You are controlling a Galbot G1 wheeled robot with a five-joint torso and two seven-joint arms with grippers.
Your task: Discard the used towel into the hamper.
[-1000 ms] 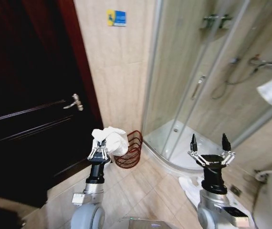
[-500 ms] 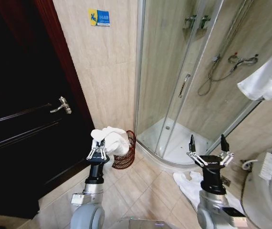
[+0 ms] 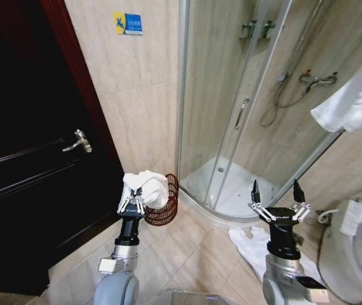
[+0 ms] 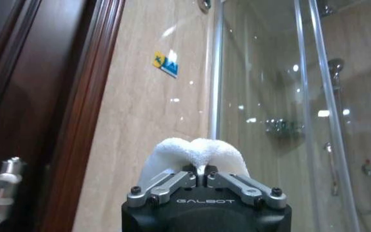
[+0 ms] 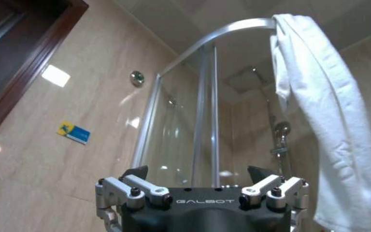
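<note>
I count three white towels. One is a soft bunched ball, the used towel (image 3: 147,188), and my left gripper (image 3: 132,204) has its fingers pressed together on it; in the left wrist view the terry cloth (image 4: 197,154) swells up in two round lobes above the closed metal fingers (image 4: 166,185). The second towel (image 3: 257,244) lies flat and crumpled on the floor tiles, just behind my right gripper (image 3: 276,202). The third towel (image 3: 352,101) hangs in long smooth folds over the curved top rail of the shower; the right wrist view shows it (image 5: 314,121) falling down from that rail.

There is one hamper (image 3: 167,204). It is a small round basket of dark reddish wire, open weave, so I see the floor through its sides. It stands on the floor against the beige wall, in the corner between the dark wooden door (image 3: 28,159) and the glass shower cabin (image 3: 232,95). The used towel in my left gripper is in front of its near rim, partly covering it.

My right gripper holds nothing; its two black-tipped fingers (image 3: 254,189) stand wide apart, pointing up.

I count two sliding glass panels with one slim metal handle (image 3: 241,111), one lever handle (image 3: 78,141) on the door, and one small blue and yellow sign (image 3: 127,23) on the wall.
</note>
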